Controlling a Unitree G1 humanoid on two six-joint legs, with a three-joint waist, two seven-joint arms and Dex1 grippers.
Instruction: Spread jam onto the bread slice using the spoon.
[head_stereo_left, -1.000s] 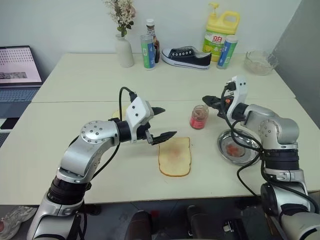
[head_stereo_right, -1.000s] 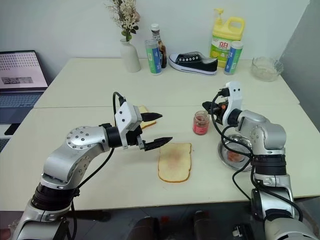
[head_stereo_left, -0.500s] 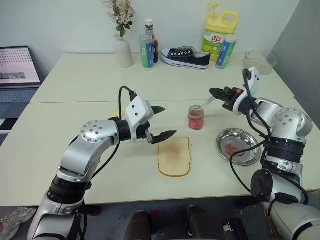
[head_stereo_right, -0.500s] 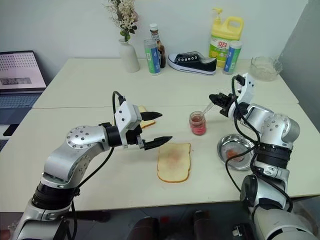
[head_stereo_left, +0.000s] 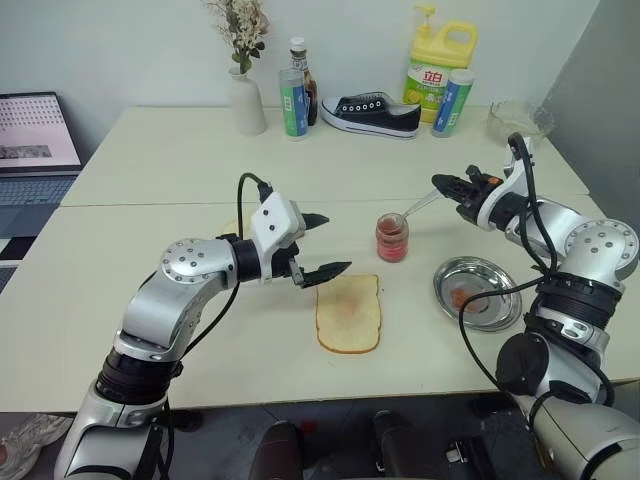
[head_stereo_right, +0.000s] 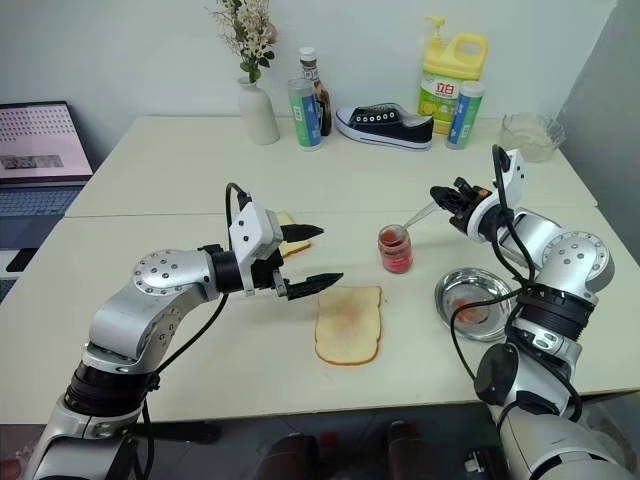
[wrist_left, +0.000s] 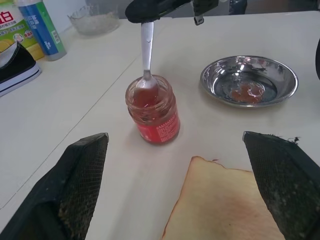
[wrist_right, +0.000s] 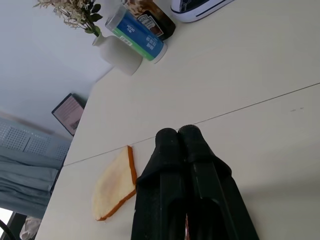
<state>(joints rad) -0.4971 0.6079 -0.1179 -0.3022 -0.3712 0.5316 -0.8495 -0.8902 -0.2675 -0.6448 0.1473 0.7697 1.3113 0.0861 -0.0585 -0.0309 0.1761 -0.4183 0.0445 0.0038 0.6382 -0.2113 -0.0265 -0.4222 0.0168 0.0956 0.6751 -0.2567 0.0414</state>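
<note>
The jam (head_stereo_left: 392, 238) is in a small clear jar, red inside, standing mid-table. My right gripper (head_stereo_left: 440, 181) is shut on the handle of the spoon (head_stereo_left: 418, 207), up and to the right of the jar. The spoon (wrist_left: 147, 50) slants down, its bowl resting in the jar's mouth (wrist_left: 150, 92). The bread slice (head_stereo_left: 349, 313), with a faint red smear, lies flat in front of the jar. My left gripper (head_stereo_left: 325, 243) hovers open, level, just left of the bread slice and the jar, holding nothing.
A round steel dish (head_stereo_left: 447, 278) with red smears sits right of the bread. A plainer slice (head_stereo_right: 288, 220) lies behind my left gripper. Along the back stand a vase (head_stereo_left: 249, 100), bottles (head_stereo_left: 295, 103), a shoe (head_stereo_left: 375, 112), a yellow jug (head_stereo_left: 438, 65) and a glass bowl (head_stereo_left: 518, 122). A laptop (head_stereo_left: 35, 140) is far left.
My right gripper has rolled and drawn back up and to the right from beside the jar. The spoon now slants from it into the jar. The left arm has stayed still.
</note>
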